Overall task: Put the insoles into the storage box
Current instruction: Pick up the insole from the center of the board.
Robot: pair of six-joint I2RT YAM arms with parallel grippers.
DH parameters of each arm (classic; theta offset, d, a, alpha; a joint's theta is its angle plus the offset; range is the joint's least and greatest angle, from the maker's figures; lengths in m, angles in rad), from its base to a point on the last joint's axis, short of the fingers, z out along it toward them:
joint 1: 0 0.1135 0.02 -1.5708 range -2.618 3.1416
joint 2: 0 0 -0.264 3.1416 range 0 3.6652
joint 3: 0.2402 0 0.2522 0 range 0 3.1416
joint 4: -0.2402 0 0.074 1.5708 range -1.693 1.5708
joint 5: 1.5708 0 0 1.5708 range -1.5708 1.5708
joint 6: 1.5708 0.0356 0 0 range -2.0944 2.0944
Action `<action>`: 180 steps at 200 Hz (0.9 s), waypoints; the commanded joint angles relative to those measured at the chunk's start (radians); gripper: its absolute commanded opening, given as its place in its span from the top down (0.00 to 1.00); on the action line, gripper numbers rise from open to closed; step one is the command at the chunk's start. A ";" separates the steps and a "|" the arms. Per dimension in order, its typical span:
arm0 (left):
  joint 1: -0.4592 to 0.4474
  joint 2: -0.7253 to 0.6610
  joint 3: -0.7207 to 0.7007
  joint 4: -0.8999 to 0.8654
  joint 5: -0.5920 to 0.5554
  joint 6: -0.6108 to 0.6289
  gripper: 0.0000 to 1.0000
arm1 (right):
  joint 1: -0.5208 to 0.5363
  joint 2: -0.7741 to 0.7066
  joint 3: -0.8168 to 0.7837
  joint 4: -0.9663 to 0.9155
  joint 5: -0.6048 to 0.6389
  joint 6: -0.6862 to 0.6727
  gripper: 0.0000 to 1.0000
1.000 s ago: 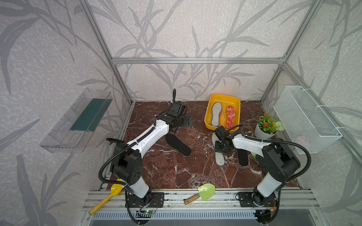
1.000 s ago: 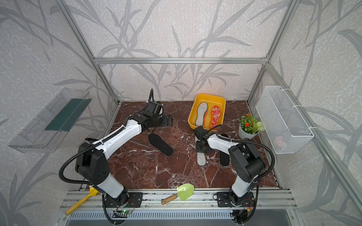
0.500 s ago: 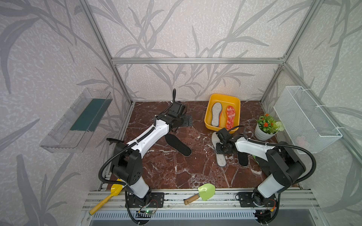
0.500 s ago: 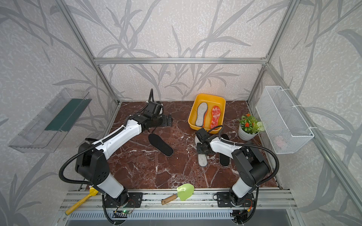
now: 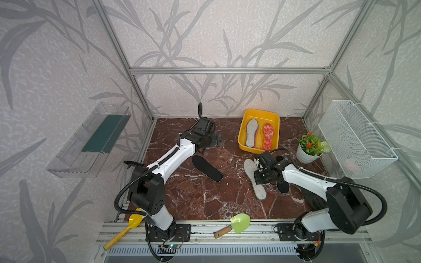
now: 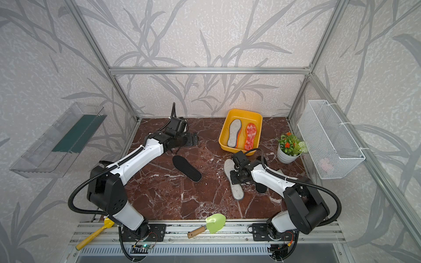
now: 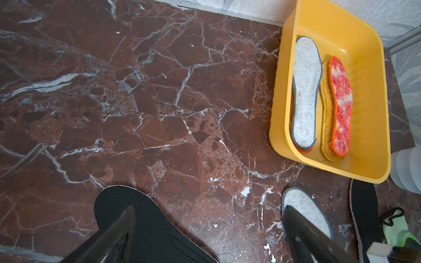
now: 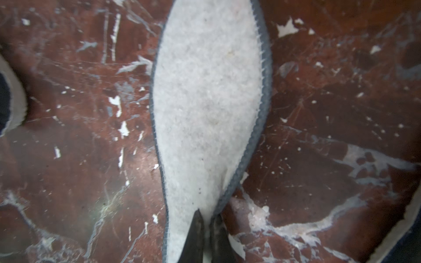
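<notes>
Felt insole (image 5: 255,180), grey, flat on table near storage box (image 5: 242,134); prob. light, floppy, will droop. R fingers (image 8: 197,232) pinched shut on its rim at arch. L fingers (image 7: 109,239) wide open, empty.

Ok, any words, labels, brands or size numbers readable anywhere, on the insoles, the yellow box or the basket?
No readable text anywhere.
Grey insole: plain felt, no print.
Black insole: no mark visible.
Yellow box and the red-white insole in it: no label.
Wire basket: no tag visible.
</notes>
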 commanded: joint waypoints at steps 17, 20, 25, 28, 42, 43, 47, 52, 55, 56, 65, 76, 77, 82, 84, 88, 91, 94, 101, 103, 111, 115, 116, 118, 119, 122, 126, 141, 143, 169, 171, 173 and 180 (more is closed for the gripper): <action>0.011 -0.043 0.008 -0.018 -0.017 -0.019 0.01 | -0.003 -0.075 0.043 -0.053 -0.067 -0.051 1.00; 0.012 -0.044 0.007 -0.017 -0.016 -0.020 0.01 | -0.005 -0.080 0.046 -0.055 -0.072 -0.054 1.00; 0.014 -0.046 0.007 -0.017 -0.016 -0.021 0.01 | -0.007 -0.088 0.051 -0.057 -0.076 -0.057 1.00; 0.013 -0.046 0.006 -0.018 -0.016 -0.021 0.01 | -0.010 -0.093 0.054 -0.061 -0.078 -0.059 1.00; 0.015 -0.045 0.005 -0.019 -0.014 -0.019 0.01 | -0.018 -0.114 0.075 -0.076 -0.093 -0.072 1.00; 0.014 -0.047 0.005 -0.019 -0.014 -0.020 0.01 | -0.019 -0.115 0.077 -0.078 -0.095 -0.073 1.00; 0.015 -0.048 0.004 -0.019 -0.014 -0.019 0.01 | -0.022 -0.122 0.089 -0.087 -0.100 -0.080 1.00; 0.015 -0.048 0.002 -0.018 -0.015 -0.019 0.01 | -0.027 -0.132 0.106 -0.100 -0.104 -0.091 1.00; 0.014 -0.050 0.002 -0.017 -0.016 -0.019 0.01 | -0.028 -0.139 0.117 -0.109 -0.106 -0.098 1.00; 0.015 -0.050 0.001 -0.018 -0.016 -0.019 0.01 | -0.028 -0.141 0.121 -0.111 -0.108 -0.100 1.00; 0.016 -0.054 0.001 -0.020 -0.017 -0.020 0.01 | -0.038 -0.158 0.159 -0.134 -0.123 -0.117 1.00; 0.016 -0.057 -0.004 -0.019 -0.018 -0.021 0.01 | -0.058 -0.180 0.204 -0.153 -0.145 -0.130 1.00; 0.015 -0.057 -0.004 -0.018 -0.018 -0.021 0.01 | -0.061 -0.182 0.207 -0.154 -0.147 -0.130 1.00; 0.016 -0.060 -0.005 -0.017 -0.019 -0.023 0.01 | -0.075 -0.191 0.223 -0.155 -0.156 -0.131 1.00; 0.016 -0.061 -0.007 -0.016 -0.019 -0.022 0.01 | -0.080 -0.194 0.229 -0.153 -0.159 -0.129 1.00; 0.016 -0.062 -0.008 -0.015 -0.019 -0.024 0.01 | -0.095 -0.200 0.241 -0.152 -0.161 -0.124 1.00; 0.017 -0.061 -0.007 -0.014 -0.019 -0.025 0.01 | -0.105 -0.203 0.251 -0.151 -0.161 -0.120 1.00; 0.017 -0.061 -0.009 -0.015 -0.019 -0.025 0.01 | -0.118 -0.205 0.260 -0.150 -0.161 -0.118 1.00; 0.018 -0.061 -0.009 -0.014 -0.019 -0.027 0.01 | -0.149 -0.207 0.284 -0.149 -0.161 -0.113 1.00; 0.018 -0.062 -0.009 -0.014 -0.017 -0.027 0.01 | -0.158 -0.207 0.291 -0.150 -0.162 -0.112 1.00; 0.017 -0.063 -0.012 -0.011 -0.016 -0.030 0.01 | -0.201 -0.203 0.318 -0.142 -0.156 -0.102 1.00; 0.018 -0.063 -0.015 -0.007 -0.016 -0.031 0.01 | -0.224 -0.199 0.332 -0.138 -0.149 -0.092 1.00; 0.018 -0.064 -0.016 -0.006 -0.016 -0.030 0.01 | -0.229 -0.199 0.336 -0.135 -0.147 -0.090 1.00; 0.018 -0.064 -0.017 -0.003 -0.016 -0.031 0.01 | -0.241 -0.196 0.342 -0.132 -0.145 -0.084 1.00; 0.018 -0.064 -0.018 -0.003 -0.016 -0.031 0.01 | -0.247 -0.194 0.346 -0.130 -0.143 -0.081 1.00; 0.018 -0.062 -0.017 -0.001 -0.017 -0.031 0.01 | -0.261 -0.189 0.354 -0.126 -0.139 -0.072 1.00; 0.019 -0.061 -0.016 0.002 -0.016 -0.032 0.01 | -0.285 -0.181 0.366 -0.113 -0.130 -0.061 1.00; 0.021 -0.051 0.006 -0.009 -0.008 -0.023 0.01 | -0.344 -0.137 0.418 -0.087 -0.070 -0.017 1.00; 0.020 -0.049 0.011 -0.013 -0.007 -0.022 0.01 | -0.351 -0.129 0.428 -0.086 -0.061 -0.012 1.00; 0.020 -0.053 0.022 -0.023 -0.004 -0.017 0.01 | -0.408 0.016 0.581 -0.141 0.041 0.017 1.00; 0.020 -0.054 0.020 -0.022 -0.003 -0.018 0.01 | -0.411 0.030 0.599 -0.147 0.044 0.015 1.00; 0.022 -0.055 0.019 -0.019 -0.004 -0.018 0.01 | -0.413 0.042 0.612 -0.154 0.046 0.010 1.00; 0.022 -0.063 0.008 -0.012 -0.006 -0.024 0.01 | -0.421 0.091 0.661 -0.175 0.048 -0.008 1.00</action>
